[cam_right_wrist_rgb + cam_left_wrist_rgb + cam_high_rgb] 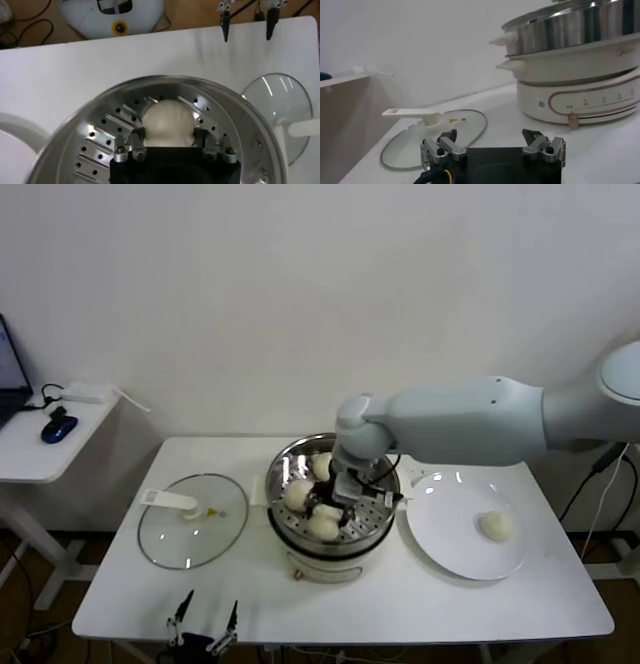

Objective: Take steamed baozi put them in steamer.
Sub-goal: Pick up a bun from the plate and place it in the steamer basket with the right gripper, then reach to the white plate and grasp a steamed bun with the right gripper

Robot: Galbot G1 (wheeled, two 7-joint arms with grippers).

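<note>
R hand (345, 502) down inside steamer (378, 529) on bench (400, 604), fingers (136, 141) slightly parted either side of a baozi (167, 122) on the perforated tray w/ 2 more nearby, 4th bun (496, 526) on plate (440, 544); L hand (492, 145) wide, parked low beside glass lid (420, 142).

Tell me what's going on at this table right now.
A robot is moving buns from a plate into a steamer pot. Its right pincer is down inside the pot with its fingers on either side of a bun sitting on the perforated tray. Three buns are in the pot and one bun is left on the plate. The left pincer waits open at the table's near edge, by the glass lid.
</note>
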